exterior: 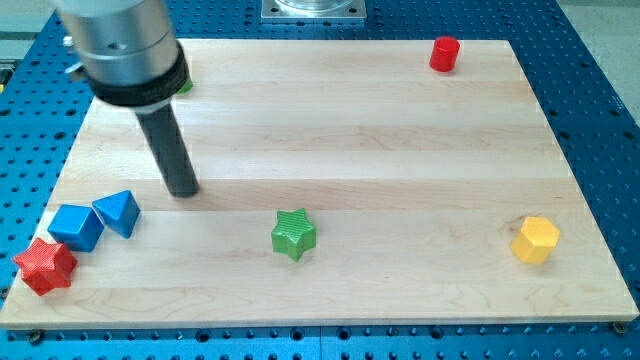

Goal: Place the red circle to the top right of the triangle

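My tip (184,190), a bare rod with no jaws, sits just right of the blue triangle (119,212), with the red circle (444,54) far off toward the view's top right.

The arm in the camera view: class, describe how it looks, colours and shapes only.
A wide silvery-grey metal cylinder ends in a black collar. From it a straight, dark, round rod runs down to my tip. No cables or markings are visible.
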Controlling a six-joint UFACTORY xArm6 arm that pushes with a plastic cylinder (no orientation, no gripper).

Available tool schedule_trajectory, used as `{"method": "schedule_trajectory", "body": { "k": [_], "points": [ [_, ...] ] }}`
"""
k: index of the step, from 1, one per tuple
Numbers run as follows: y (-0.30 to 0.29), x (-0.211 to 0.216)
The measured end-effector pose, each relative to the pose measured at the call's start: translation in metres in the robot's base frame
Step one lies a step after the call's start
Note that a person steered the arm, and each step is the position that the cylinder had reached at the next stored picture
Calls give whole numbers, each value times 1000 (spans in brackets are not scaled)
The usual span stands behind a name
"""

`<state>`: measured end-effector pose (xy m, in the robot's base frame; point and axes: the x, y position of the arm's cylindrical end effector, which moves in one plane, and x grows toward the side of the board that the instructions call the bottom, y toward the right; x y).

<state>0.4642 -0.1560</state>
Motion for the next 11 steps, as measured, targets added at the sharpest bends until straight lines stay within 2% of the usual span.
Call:
{"method": "schedule_trajectory", "body": {
  "k": [1,2,3,4,6,7,8,9,10,11],
  "points": [
    [-47,19],
    [-33,40],
    [23,10],
    [89,-46],
    [94,-49],
    [140,-54],
    [217,-75],
    [265,-100],
    [312,-129],
    [331,-131]
  ]
}}
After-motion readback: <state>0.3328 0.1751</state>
